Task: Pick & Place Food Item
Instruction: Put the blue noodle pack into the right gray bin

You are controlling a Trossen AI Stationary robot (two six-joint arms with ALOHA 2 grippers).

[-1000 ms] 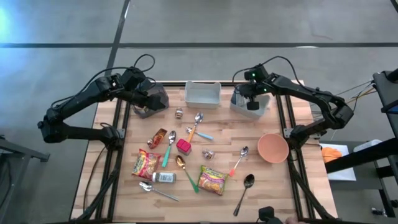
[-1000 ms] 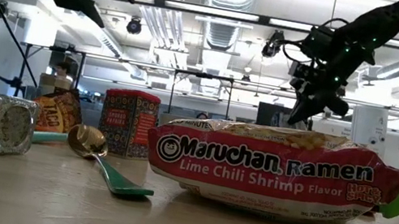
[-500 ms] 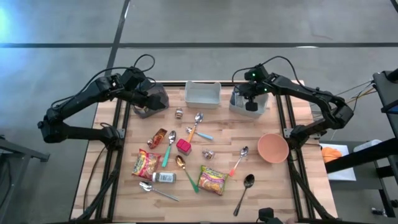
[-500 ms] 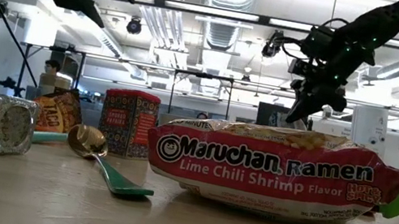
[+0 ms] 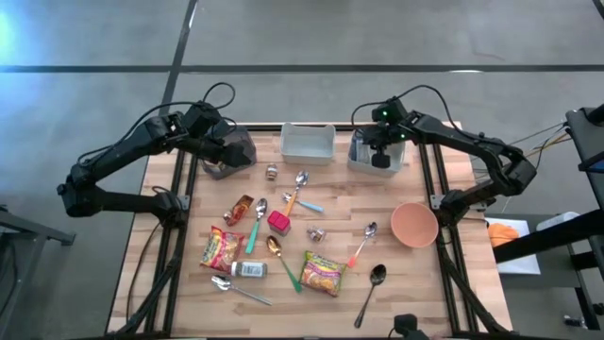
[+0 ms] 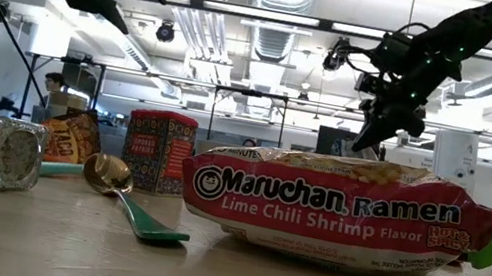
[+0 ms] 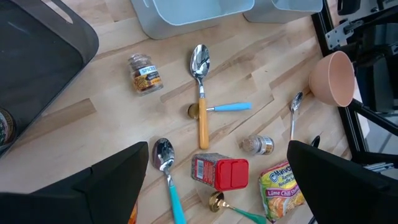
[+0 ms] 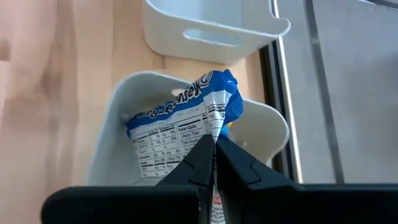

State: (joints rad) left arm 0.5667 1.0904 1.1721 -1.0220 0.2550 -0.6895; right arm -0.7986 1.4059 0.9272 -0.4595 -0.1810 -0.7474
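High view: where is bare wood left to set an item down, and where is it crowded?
Free: the strip between the ramen and bowl around the black spoon, and the near-left corner below the dark tray. Crowded: the middle, around the red box.

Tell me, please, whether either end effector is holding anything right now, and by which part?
The right end effector is shut on the blue-and-white food packet, pinching its crimped edge over the white bin. The left end effector is open and holds nothing.
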